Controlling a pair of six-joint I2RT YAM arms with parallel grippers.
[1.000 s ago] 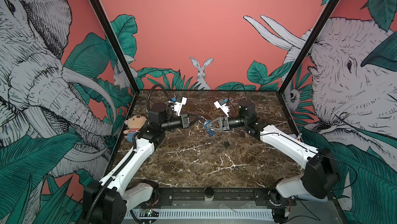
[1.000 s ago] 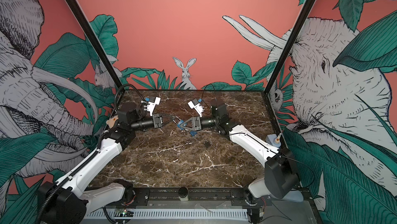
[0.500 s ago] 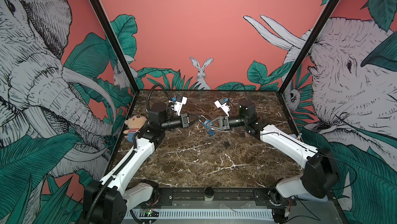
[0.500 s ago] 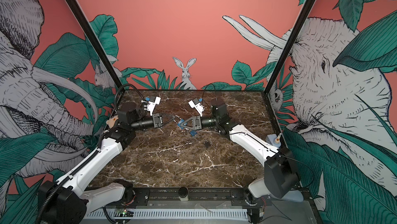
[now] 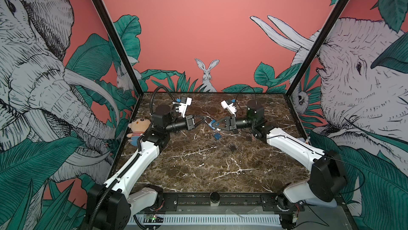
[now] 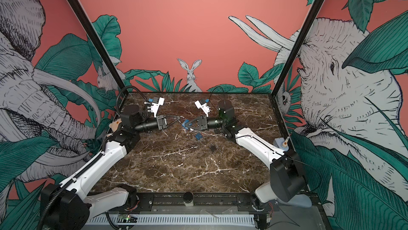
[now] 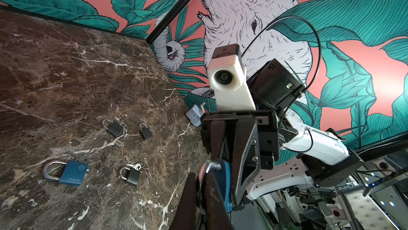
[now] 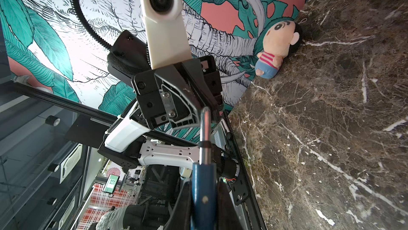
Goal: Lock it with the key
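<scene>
A blue padlock (image 5: 212,122) (image 6: 185,122) hangs in mid-air over the middle of the marble table (image 5: 198,169) in both top views. My right gripper (image 8: 203,195) is shut on its blue body (image 8: 203,173). Its silver shackle (image 8: 205,129) (image 7: 208,166) runs straight into my left gripper (image 7: 202,195), which is shut on the shackle. The two grippers (image 5: 206,119) (image 5: 215,124) meet nose to nose. No key shows in the held padlock. On the table lie keys (image 7: 79,157) beside a second blue padlock (image 7: 70,172) (image 5: 217,135).
Black padlocks lie on the table below the grippers (image 7: 130,174) (image 7: 113,127) (image 7: 145,130), one with a small key (image 7: 135,166). A plush doll (image 5: 138,129) (image 8: 276,50) leans at the left wall. A small white and blue object (image 6: 280,144) sits at the right edge.
My left jaws have closed the last bit onto the shackle. Both arms and the held padlock have risen slightly.
</scene>
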